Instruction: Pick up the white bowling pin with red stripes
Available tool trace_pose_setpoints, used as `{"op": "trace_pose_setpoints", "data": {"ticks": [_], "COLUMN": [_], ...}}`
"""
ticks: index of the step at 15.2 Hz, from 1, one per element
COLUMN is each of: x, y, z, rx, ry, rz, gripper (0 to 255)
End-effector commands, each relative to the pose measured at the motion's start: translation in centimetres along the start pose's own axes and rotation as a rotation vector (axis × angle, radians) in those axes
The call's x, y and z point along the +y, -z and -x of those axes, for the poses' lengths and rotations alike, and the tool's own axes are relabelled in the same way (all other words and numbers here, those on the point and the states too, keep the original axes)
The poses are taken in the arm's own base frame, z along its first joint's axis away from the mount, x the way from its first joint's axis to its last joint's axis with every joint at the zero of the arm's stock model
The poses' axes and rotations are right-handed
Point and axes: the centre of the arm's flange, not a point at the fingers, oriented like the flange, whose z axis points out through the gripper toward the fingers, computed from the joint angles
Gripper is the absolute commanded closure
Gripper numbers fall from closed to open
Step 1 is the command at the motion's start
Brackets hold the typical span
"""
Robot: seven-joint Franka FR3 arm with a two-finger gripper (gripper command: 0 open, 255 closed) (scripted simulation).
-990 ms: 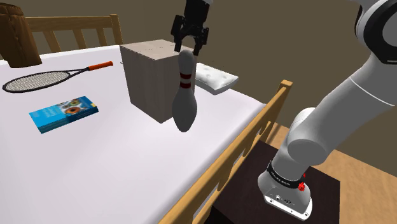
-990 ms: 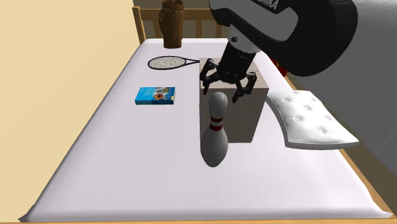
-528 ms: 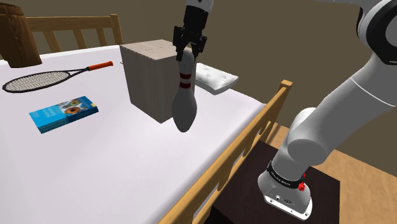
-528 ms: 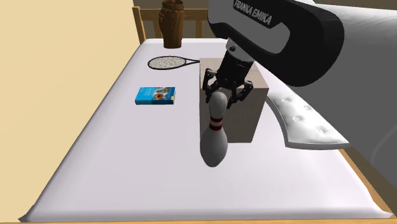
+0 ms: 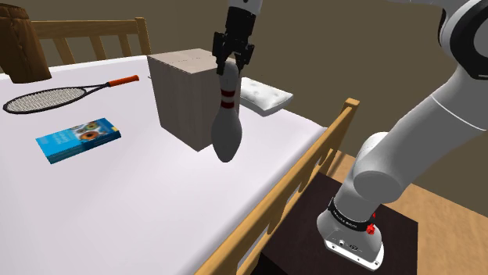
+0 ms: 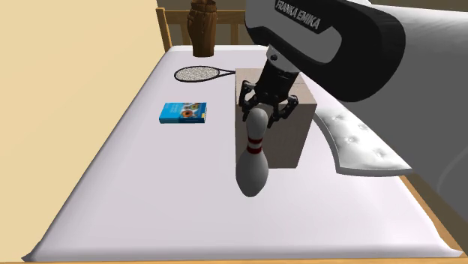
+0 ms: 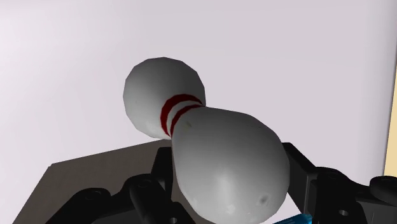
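the claw is seen pinched around the head of the white bowling pin, with a black finger pressed against each side of it in the wrist view. the pin is stood upright on the white bed surface, just beside the pale box. the grasp is judged to be made. the lift is not yet done, since the pin's base appears to rest on the sheet. what is left is a raise straight up.

room is tight on the box side, so drift that way is best avoided. a quilted pillow lies beyond the pin, and a wooden rail runs along the bed's edge at the shoulder view's right. the blue book and the racket are well apart from the pin. overhead, nothing is seen in the way.
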Motion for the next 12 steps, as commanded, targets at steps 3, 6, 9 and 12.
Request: {"op": "trace_pose_setpoints", "data": {"ticks": [3,6,9,12], "x": [-0.4,-0.8,-1.3,-1.7], "y": [1.4,2.9,4.4,5.9], "z": [0.0,0.1,0.1,0.1], "rx": [-0.003,-0.003,-0.003,-0.003], "ry": [-0.001,-0.001,-0.001,-0.001], "rz": [0.001,0.001,0.001,0.001], "gripper": [255,255,255,255]}}
